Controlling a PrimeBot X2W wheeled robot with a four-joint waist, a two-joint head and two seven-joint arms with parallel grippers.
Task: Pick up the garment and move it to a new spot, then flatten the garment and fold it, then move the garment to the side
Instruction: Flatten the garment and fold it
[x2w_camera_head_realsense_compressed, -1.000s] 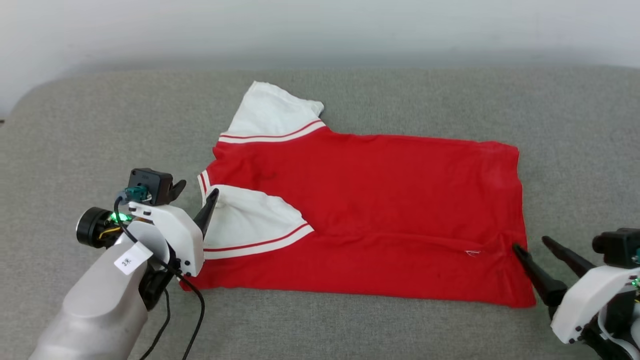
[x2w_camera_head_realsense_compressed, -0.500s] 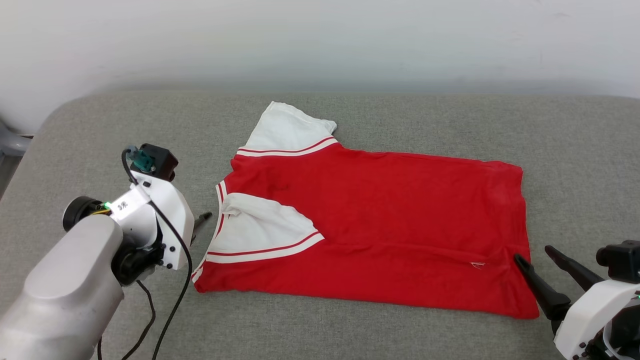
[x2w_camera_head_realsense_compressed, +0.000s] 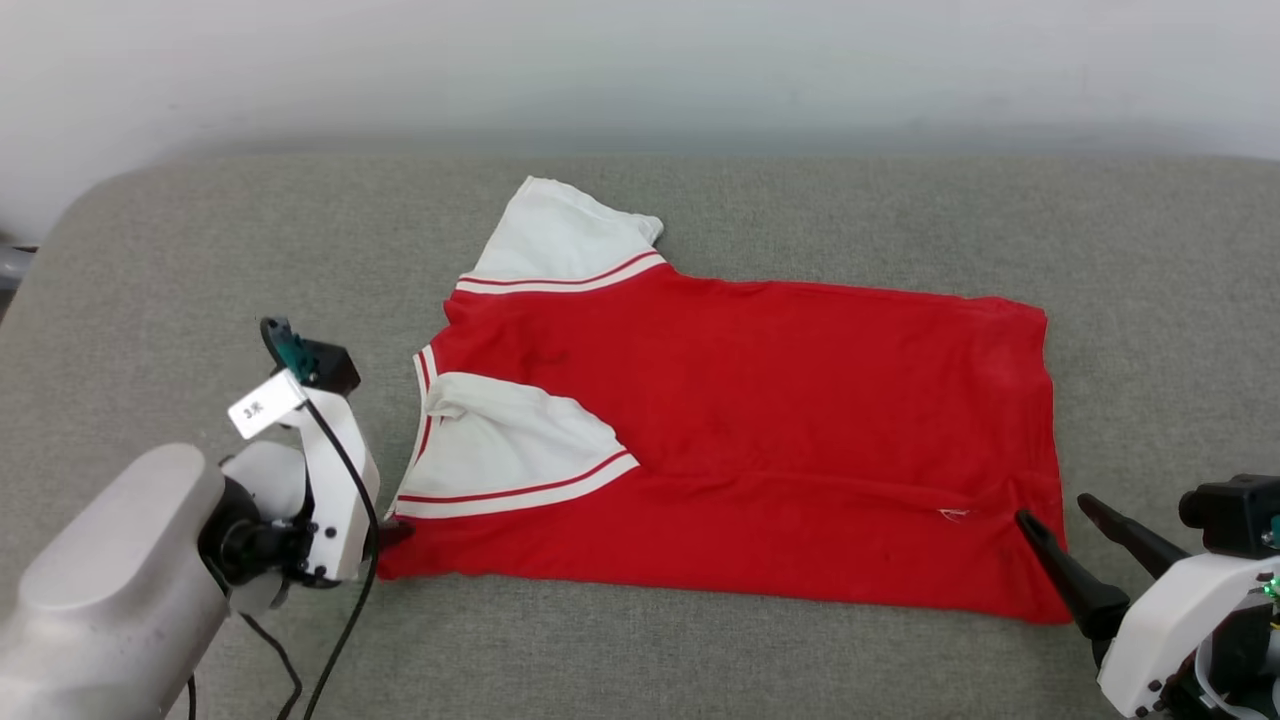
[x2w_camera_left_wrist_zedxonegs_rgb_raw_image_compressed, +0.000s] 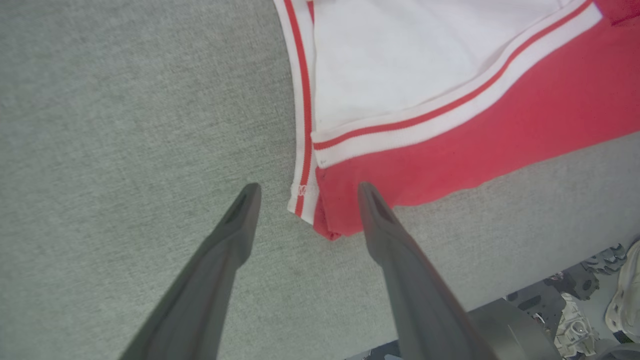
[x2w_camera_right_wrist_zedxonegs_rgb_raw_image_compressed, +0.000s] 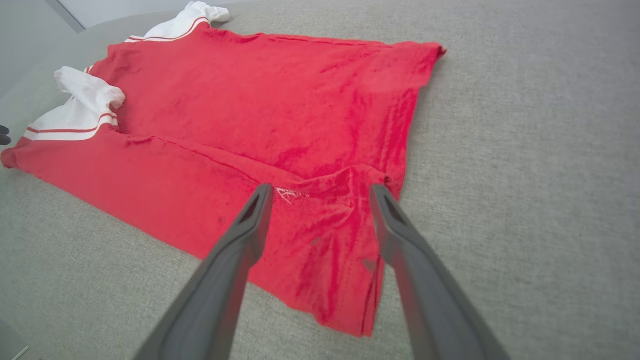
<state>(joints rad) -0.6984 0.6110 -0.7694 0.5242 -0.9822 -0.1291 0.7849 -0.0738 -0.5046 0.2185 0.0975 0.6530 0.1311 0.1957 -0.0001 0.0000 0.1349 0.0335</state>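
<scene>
The garment (x2w_camera_head_realsense_compressed: 760, 420) lies spread on the grey cushion, plain red side up; its lettering is hidden. The far white sleeve (x2w_camera_head_realsense_compressed: 560, 240) sticks out, and the near sleeve (x2w_camera_head_realsense_compressed: 500, 450) is folded over the body. My left gripper (x2w_camera_head_realsense_compressed: 392, 532) is at the near left corner, open. In the left wrist view that gripper (x2w_camera_left_wrist_zedxonegs_rgb_raw_image_compressed: 307, 192) straddles the striped trim and red corner (x2w_camera_left_wrist_zedxonegs_rgb_raw_image_compressed: 330, 220). My right gripper (x2w_camera_head_realsense_compressed: 1053, 508) is open at the hem's near right corner. In the right wrist view that gripper (x2w_camera_right_wrist_zedxonegs_rgb_raw_image_compressed: 321, 192) hovers over the wrinkled hem (x2w_camera_right_wrist_zedxonegs_rgb_raw_image_compressed: 345, 235).
The grey cushion (x2w_camera_head_realsense_compressed: 200, 260) stretches wide around the shirt, with a pale wall (x2w_camera_head_realsense_compressed: 640, 60) behind. Its front edge drops to floor clutter (x2w_camera_left_wrist_zedxonegs_rgb_raw_image_compressed: 575, 300) in the left wrist view. A black cable (x2w_camera_head_realsense_compressed: 345, 620) hangs from my left wrist.
My left gripper has moved from the collar area to the shirt's near left corner. The head camera shifted slightly. The right gripper and the garment stayed put.
</scene>
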